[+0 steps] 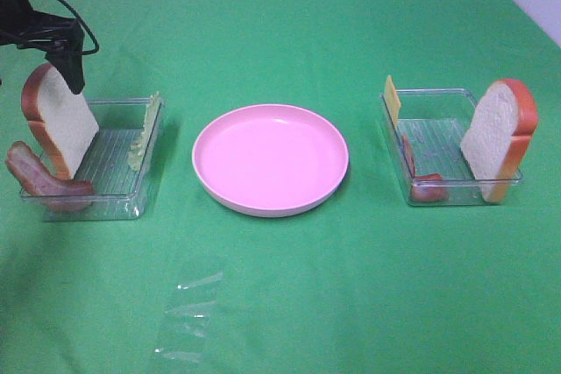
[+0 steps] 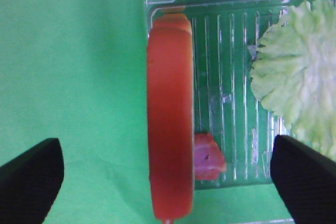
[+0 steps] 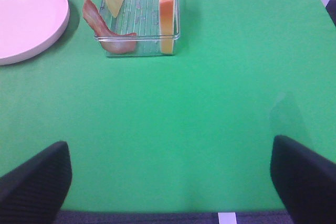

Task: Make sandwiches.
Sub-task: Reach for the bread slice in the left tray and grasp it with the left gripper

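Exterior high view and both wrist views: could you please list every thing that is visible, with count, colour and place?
plate: one, pink, centre of the cloth.
trays: two, clear; left tray and right tray, either side of the plate.
bread: two, white, orange crust; left bread slice and right bread slice, one leaning in each tray.
bacon: two, reddish-brown; left bacon strip, right bacon strip, at the tray fronts.
lettuce: one, pale green, left tray.
cheese: one, yellow, right tray.
plastic film: one, clear, front of the cloth.
cloth: one, green.
left gripper: black, open, above the left bread slice.
right gripper: black, open, over the cloth.
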You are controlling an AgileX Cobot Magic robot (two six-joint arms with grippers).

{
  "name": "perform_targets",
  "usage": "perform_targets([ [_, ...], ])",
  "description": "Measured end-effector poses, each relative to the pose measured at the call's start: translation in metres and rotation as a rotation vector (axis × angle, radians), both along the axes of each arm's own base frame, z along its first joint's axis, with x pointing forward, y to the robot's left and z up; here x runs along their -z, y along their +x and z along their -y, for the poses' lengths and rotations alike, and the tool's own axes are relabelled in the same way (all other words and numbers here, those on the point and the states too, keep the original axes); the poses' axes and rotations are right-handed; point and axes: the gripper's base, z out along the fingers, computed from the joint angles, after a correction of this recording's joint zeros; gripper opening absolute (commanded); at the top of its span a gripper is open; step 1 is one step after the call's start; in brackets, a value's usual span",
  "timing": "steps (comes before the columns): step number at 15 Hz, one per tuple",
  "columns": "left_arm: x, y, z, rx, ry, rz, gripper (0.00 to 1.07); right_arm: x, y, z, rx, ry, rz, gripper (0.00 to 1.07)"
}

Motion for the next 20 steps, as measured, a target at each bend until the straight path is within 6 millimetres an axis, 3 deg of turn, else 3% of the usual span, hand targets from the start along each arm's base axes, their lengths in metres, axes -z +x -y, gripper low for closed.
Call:
perform_targets([
  [6, 0.034, 0.013, 0.009, 0.026, 0.009, -0.061, 1.00, 0.000, 0.000, 0.000, 0.000, 0.000, 0.000, 0.99],
  [8, 0.034, 0.014, 0.008, 0.029, 0.018, -0.061, 0.85, 0.000, 0.000, 0.000, 0.000, 0.000, 0.000, 0.99],
  [10, 0.035, 0.013, 0.007, 0.033, 0.036, -0.067, 0.60, 0.000, 0.000, 0.000, 0.000, 0.000, 0.000, 0.99],
  [12, 0.035, 0.013, 0.006, 0.030, 0.042, -0.068, 0.48, 0.000, 0.000, 0.000, 0.000, 0.000, 0.000, 0.99],
  [18, 0.035, 0.013, 0.006, 0.030, 0.048, -0.068, 0.48, 0.000, 0.000, 0.000, 0.000, 0.000, 0.000, 0.99],
  [19, 0.035, 0.013, 0.006, 0.030, 0.048, -0.068, 0.47, 0.000, 0.000, 0.000, 0.000, 0.000, 0.000, 0.99],
  [20, 0.035, 0.013, 0.006, 0.030, 0.048, -0.068, 0.39, 0.000, 0.000, 0.000, 0.000, 0.000, 0.000, 0.99],
])
